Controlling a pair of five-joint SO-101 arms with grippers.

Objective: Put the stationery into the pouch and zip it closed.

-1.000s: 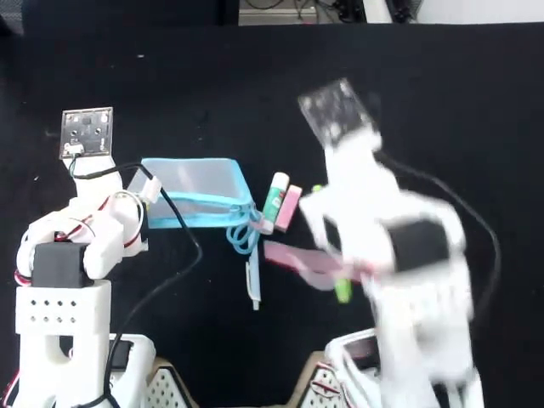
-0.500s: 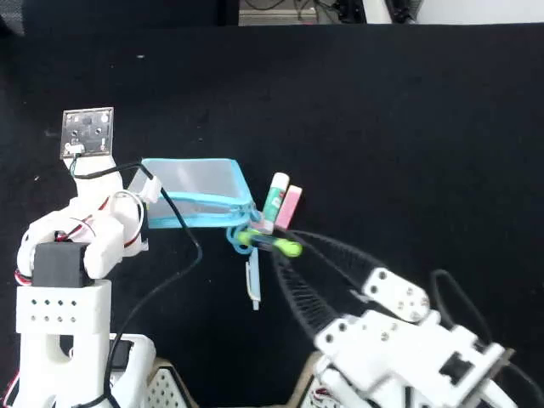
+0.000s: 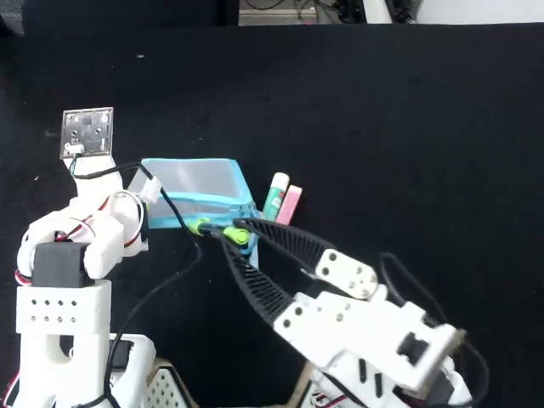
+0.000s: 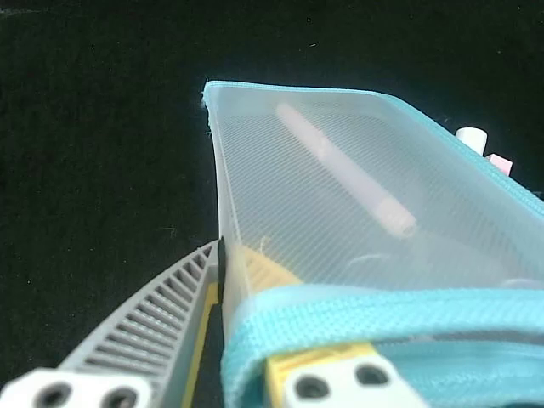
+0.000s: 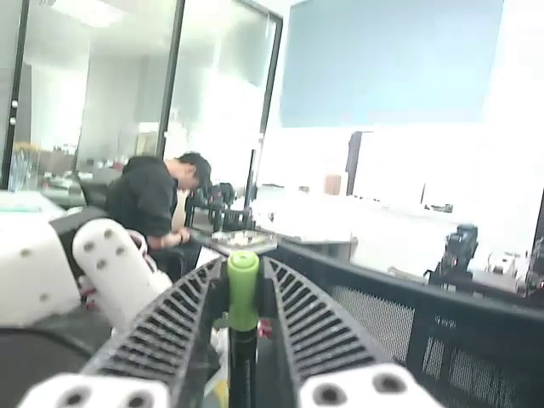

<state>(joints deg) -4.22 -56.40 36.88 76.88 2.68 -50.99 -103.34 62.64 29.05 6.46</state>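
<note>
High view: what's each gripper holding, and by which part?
The right gripper is shut on the green-ended pen, pinched near one green end. The left gripper is shut on the pouch, at its teal-trimmed edge.

Rose a second ago, now stretched high across the table. Holds the green marker (image 3: 204, 228) clamped in the right gripper (image 3: 229, 231), carried leftward from beside the glue stick (image 3: 274, 197) to the blue pouch's (image 3: 191, 180) near edge. Covers the spot where the white pen lay.
</note>
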